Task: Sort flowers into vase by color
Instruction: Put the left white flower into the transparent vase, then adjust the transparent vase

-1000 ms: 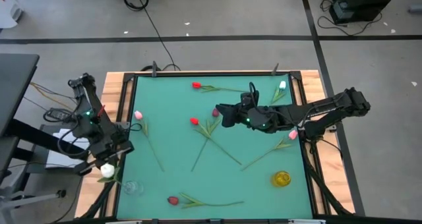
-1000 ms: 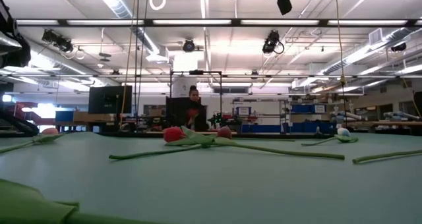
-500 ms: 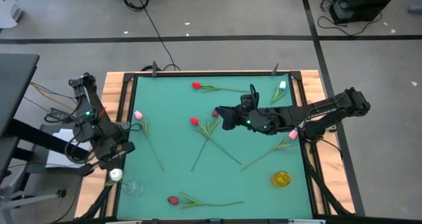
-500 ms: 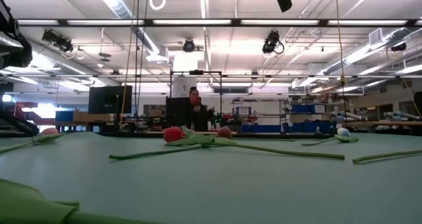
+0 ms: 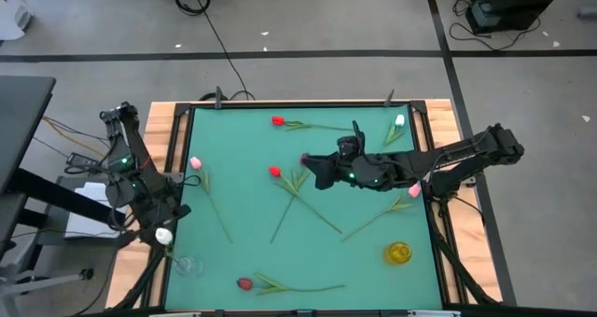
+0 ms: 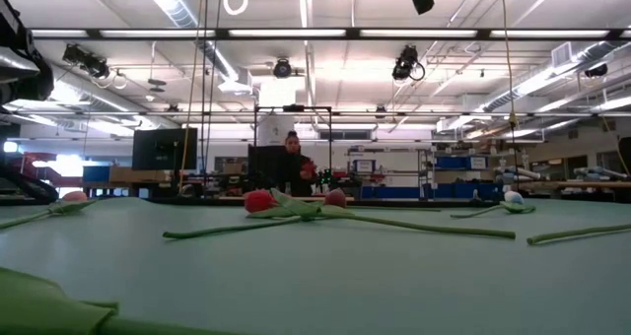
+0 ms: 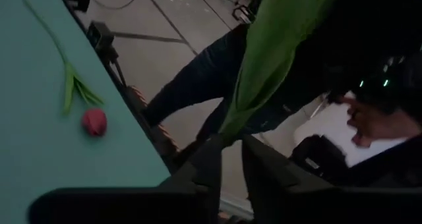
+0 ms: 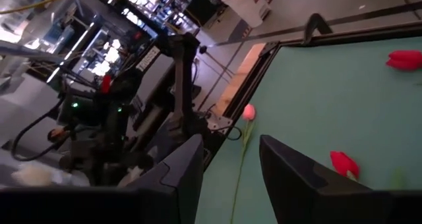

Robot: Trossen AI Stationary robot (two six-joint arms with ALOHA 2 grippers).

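My left gripper (image 5: 159, 229) hangs at the table's near left edge, opening at a white-headed flower (image 5: 164, 235), just beside a clear glass vase (image 5: 187, 265). My right gripper (image 5: 314, 171) hovers open over the table's middle, beside a maroon flower (image 5: 305, 158), with nothing between its fingers (image 8: 184, 168). Two red flowers (image 5: 275, 172) (image 5: 278, 121), a white one (image 5: 400, 121), two pink ones (image 5: 195, 163) (image 5: 413, 192) and another red one (image 5: 244, 283) lie flat on the green mat. A yellow vase (image 5: 398, 253) stands at the near right. My left gripper is letting go of the flower's green leaf and stem (image 7: 229, 128) between its two fingers (image 7: 210, 161). The leaf runs forward from the fingertips. The white head (image 5: 164, 235) sits right by the gripper, and the flower is lifted clear of the mat.
The mat (image 5: 242, 140) is framed by a raised black border (image 5: 175, 130). Long green stems (image 5: 308, 210) cross near the middle. A person's hand (image 7: 369, 118) shows beyond the table's near left corner. A desk (image 5: 23, 121) stands left of the table.
My left gripper has rolled about its own line and sunk a little. The white flower head has swung from outside the table's left edge in toward the mat, closer to the clear vase.
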